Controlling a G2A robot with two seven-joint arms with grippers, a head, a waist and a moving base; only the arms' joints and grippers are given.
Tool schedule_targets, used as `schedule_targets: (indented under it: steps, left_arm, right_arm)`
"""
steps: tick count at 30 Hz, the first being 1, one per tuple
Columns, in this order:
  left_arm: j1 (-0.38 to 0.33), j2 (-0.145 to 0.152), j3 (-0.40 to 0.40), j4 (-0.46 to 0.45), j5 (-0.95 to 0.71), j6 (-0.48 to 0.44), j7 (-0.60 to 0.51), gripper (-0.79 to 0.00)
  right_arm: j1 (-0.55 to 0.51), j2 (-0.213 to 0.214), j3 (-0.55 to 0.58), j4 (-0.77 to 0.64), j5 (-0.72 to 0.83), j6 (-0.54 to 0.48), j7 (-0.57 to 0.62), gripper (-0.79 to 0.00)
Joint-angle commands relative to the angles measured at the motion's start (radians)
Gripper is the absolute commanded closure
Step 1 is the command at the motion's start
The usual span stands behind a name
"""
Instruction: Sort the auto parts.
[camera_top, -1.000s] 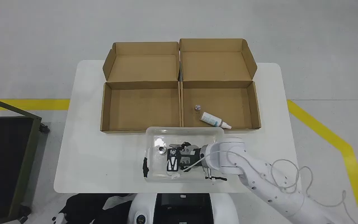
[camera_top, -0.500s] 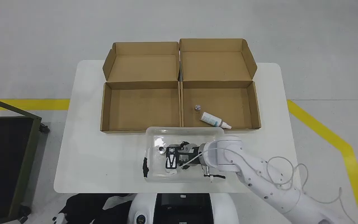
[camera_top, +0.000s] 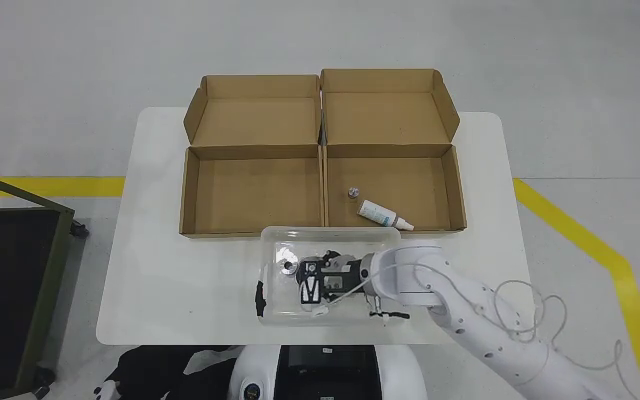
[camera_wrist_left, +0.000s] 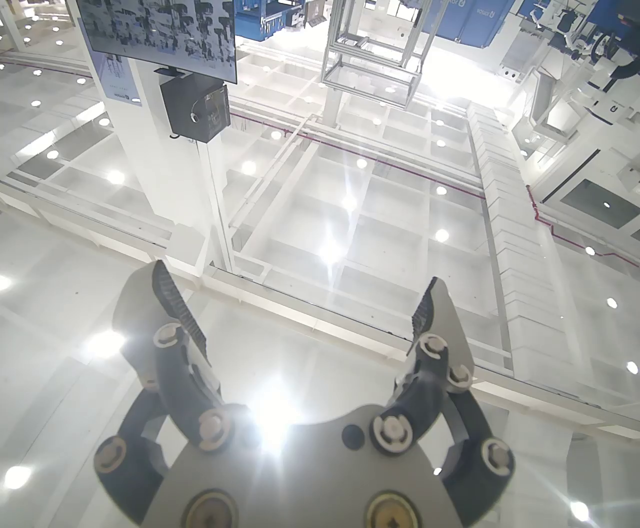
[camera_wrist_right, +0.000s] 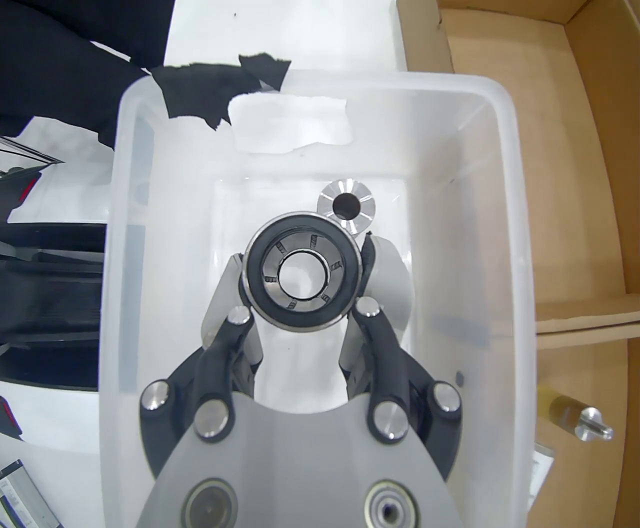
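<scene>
Right gripper (camera_wrist_right: 303, 265) clamped snug on round black-rimmed steel bearing (camera_wrist_right: 302, 239) inside clear plastic bin (camera_wrist_right: 511, 250); lift straight up, clearing small silver slotted sleeve (camera_wrist_right: 346, 206) just beside, before crossing to brown cardboard box (camera_top: 420, 185); left gripper (camera_wrist_left: 295, 280) gapes wide, empty.

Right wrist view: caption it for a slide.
Right pincer grips a ring bearing inside the clear bin, a silver collet beside it.
</scene>
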Motion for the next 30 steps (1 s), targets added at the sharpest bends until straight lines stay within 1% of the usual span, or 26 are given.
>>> schedule_targets:
  steps: [1,5,12,17,21,30]
  left_arm:
    - [0.000,0.000,0.000,0.000,0.000,0.000,0.000,-0.785]
    - [0.000,0.000,0.000,0.000,0.000,0.000,0.000,-0.785]
    - [0.000,0.000,0.000,0.000,0.000,0.000,0.000,-0.785]
    - [0.000,0.000,0.000,0.000,0.000,0.000,0.000,-0.785]
    - [0.000,0.000,0.000,0.000,0.000,0.000,0.000,-0.785]
    - [0.000,0.000,0.000,0.000,0.000,0.000,0.000,-0.785]
  right_arm:
    - [-0.009,0.006,0.023,-0.022,0.015,-0.007,0.002,0.000]
    - [-0.030,0.020,0.081,-0.058,0.054,-0.027,-0.018,0.000]
    - [-0.075,0.043,0.192,-0.092,0.124,-0.067,-0.106,0.000]
    - [-0.101,0.055,0.254,-0.110,0.137,-0.077,-0.159,0.000]
    - [-0.116,0.058,0.281,-0.105,0.163,-0.087,-0.213,0.000]
    - [-0.116,0.054,0.287,-0.020,0.263,-0.139,-0.346,0.000]
